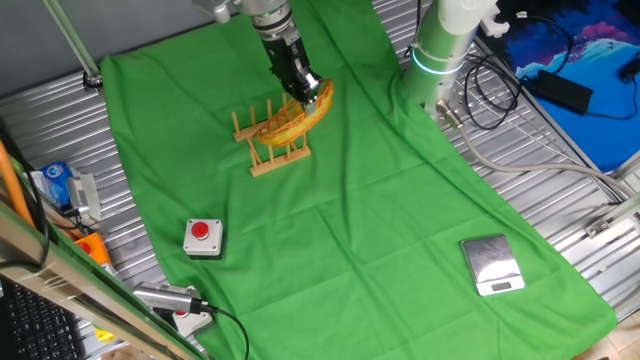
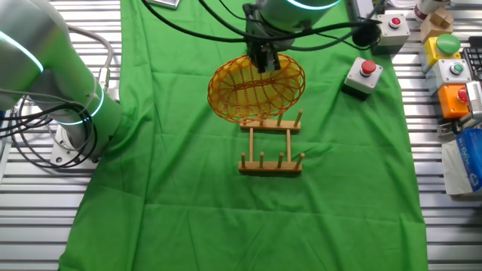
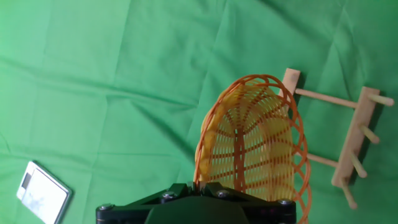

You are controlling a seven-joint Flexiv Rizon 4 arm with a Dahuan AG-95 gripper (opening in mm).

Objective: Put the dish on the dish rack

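While my end effector point(image 2: 265, 62) is clamped shut on the upper rim of the dish point(image 2: 256, 90), I hold that woven plate on edge, tilted rather than fully upright, right over the dish rack point(image 2: 271, 149). Its lower rim sits at the rack's row of pegs on the side nearest my arm; from one fixed view it looks to be among the dowels, but I cannot tell whether it already rests on the rails or only hangs just above them. My judgement is that the carry is done and what is left is the last seating between two pegs, then letting go and backing off. The pegs themselves are the only thing in my way: if the rim meets a dowel tip it could tip the light rack. Beyond the rack, on the green cloth point(image 1: 380, 230) covering the bench, a red push button point(image 1: 202, 236) lies well apart on the side away from my arm, and a small silver scale point(image 1: 492, 265) lies farther off still; neither blocks the drop.
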